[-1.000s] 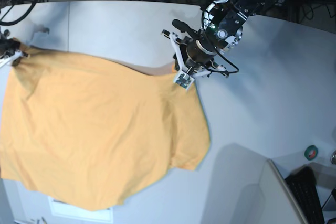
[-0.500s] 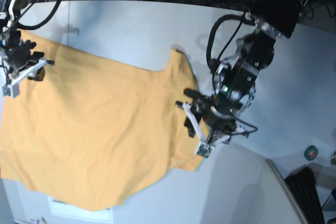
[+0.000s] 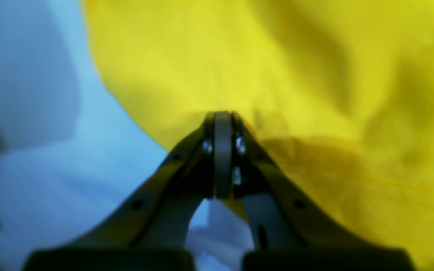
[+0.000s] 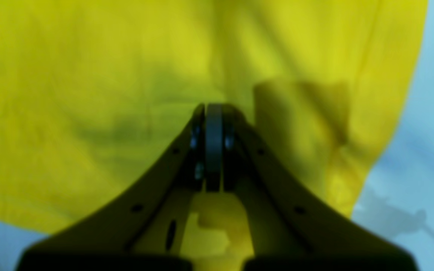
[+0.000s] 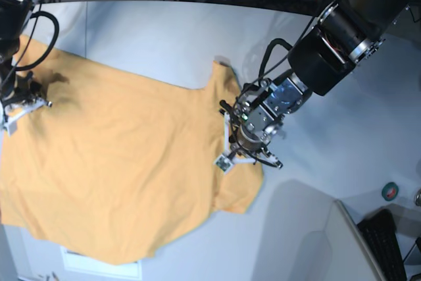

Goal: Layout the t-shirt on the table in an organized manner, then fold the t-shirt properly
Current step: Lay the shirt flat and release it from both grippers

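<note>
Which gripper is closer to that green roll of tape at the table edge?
Left. The left gripper pinches the t-shirt nearer the green tape roll; the right gripper is far across.

The whole surface (image 5: pixel 164 37) is seen from high above in the base view. Each wrist view is taken close behind its gripper, looking down along it at the t-shirt (image 5: pixel 125 162), which is shared by all three views.

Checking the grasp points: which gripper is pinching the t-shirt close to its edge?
The left gripper, right at the t-shirt's border; the right gripper sits farther in.
</note>
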Available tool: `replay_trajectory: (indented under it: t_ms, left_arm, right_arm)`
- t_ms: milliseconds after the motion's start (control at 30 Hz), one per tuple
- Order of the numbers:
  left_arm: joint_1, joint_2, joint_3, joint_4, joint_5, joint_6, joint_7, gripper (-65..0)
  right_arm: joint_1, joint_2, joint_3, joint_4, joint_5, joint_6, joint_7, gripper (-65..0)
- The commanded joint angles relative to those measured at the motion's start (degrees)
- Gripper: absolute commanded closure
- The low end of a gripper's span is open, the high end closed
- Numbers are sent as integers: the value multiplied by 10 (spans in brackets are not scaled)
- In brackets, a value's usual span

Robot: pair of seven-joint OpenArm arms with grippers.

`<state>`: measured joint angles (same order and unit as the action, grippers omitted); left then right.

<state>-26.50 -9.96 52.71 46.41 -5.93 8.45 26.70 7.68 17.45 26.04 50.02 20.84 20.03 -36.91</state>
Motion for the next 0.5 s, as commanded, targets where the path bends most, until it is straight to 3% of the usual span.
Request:
replay_trajectory:
  t_ms: [0, 133, 267, 367, 467]
  left_arm:
    - [-2, -9, 18, 14, -11, -13, 5, 0]
    - [50, -48, 51, 70, -12, -13, 17, 0]
    - [115, -88, 47, 184, -12, -13, 90, 0]
    - [162, -112, 47, 283, -12, -13, 115, 0]
    - [190, -108, 47, 343, -13, -13, 117, 0]
  right_arm:
    - [25, 10, -25, -20, -4, 2, 8, 0]
    - [86, 13, -110, -121, -4, 2, 60, 0]
    - [139, 8, -161, -188, -4, 2, 120, 0]
    - [179, -16, -212, -206, -4, 2, 125, 0]
    - [208, -41, -260, -206, -4, 2, 127, 0]
